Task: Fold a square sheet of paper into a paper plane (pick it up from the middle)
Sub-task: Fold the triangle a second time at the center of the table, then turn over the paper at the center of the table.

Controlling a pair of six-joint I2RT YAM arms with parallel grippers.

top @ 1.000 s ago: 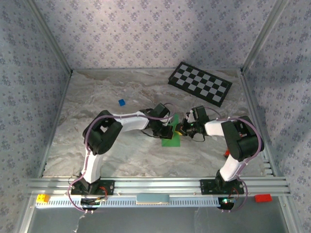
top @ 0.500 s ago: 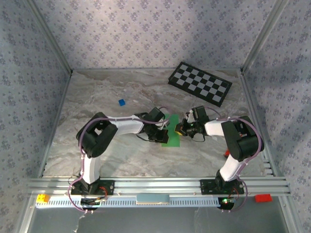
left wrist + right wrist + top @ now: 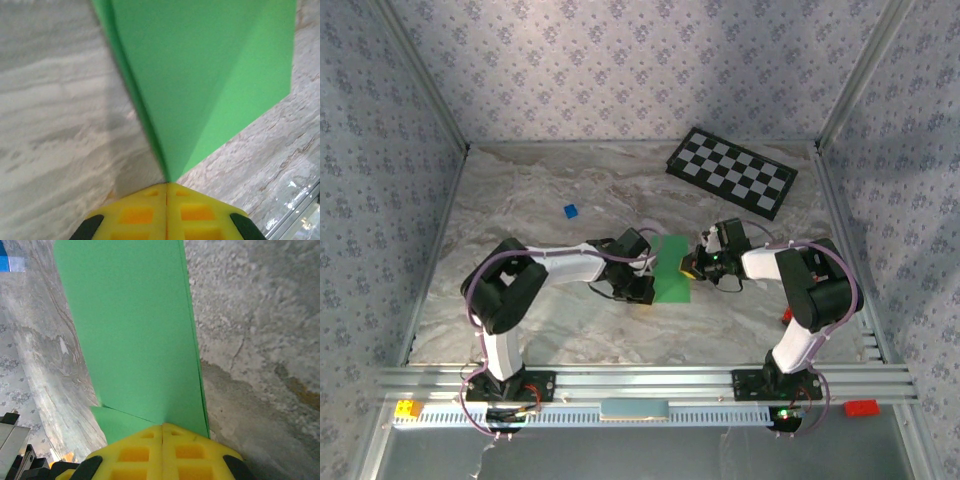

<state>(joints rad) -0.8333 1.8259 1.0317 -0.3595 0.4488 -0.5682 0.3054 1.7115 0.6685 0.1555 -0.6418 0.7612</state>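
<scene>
Left arm (image 3: 563,266): the elbow is bent up near my base, and the forearm reaches right and low toward the middle. My left jaws are pressed together. Their yellow pads (image 3: 142,216) meet with no gap and are at a corner of the green paper (image 3: 200,75). Right arm (image 3: 767,264): the elbow is raised over its base, the forearm reaches left and the wrist is low. My right jaws are likewise closed pad to pad on the paper's opposite side. The two wrists face each other, near but apart.

Soft, even light falls from overhead on the marbled table (image 3: 520,200) with only faint shadows, while up close the green paper (image 3: 200,75) looks blurry along its near fold and casts a grey shadow.
</scene>
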